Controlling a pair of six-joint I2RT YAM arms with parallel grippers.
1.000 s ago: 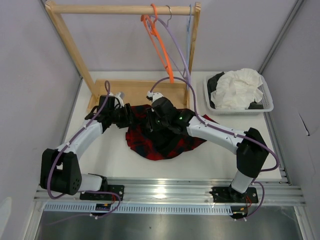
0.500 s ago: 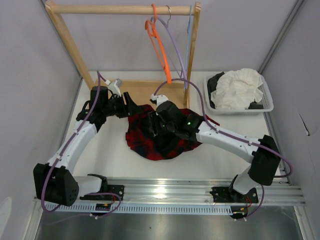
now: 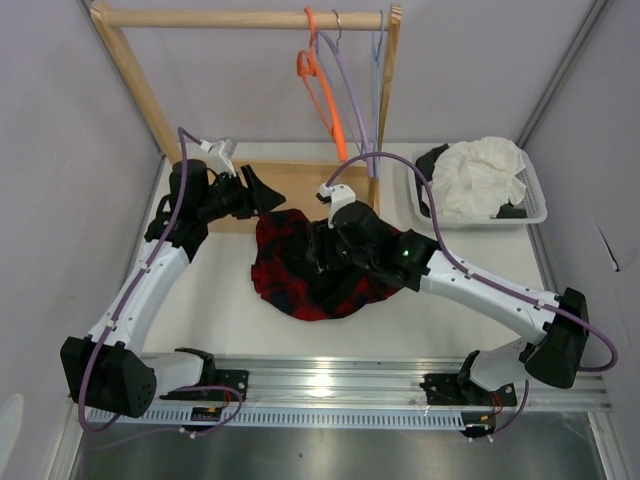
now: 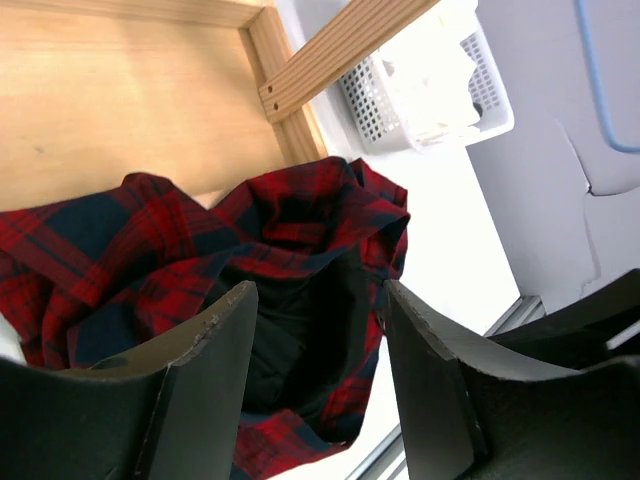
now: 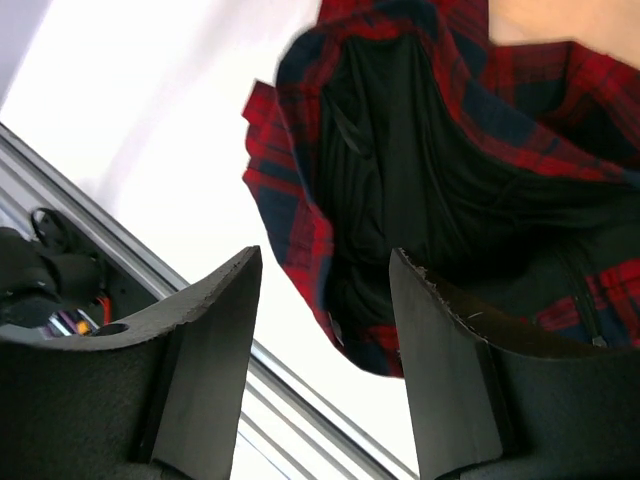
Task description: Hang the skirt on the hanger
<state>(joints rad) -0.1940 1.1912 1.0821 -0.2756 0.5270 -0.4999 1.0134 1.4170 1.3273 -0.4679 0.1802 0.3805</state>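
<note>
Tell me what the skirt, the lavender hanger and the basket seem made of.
Skirt: soft matte woven cloth, plaid, dark lining; it lies in folds. Lavender hanger: thin, probably plastic or coated wire; too fine to tell. Basket: white rigid plastic, by its moulded lattice walls.

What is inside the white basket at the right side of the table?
A crumpled white garment fills the basket. Dark fabric shows at its left and near edges; how much lies beneath the white garment is hidden.
</note>
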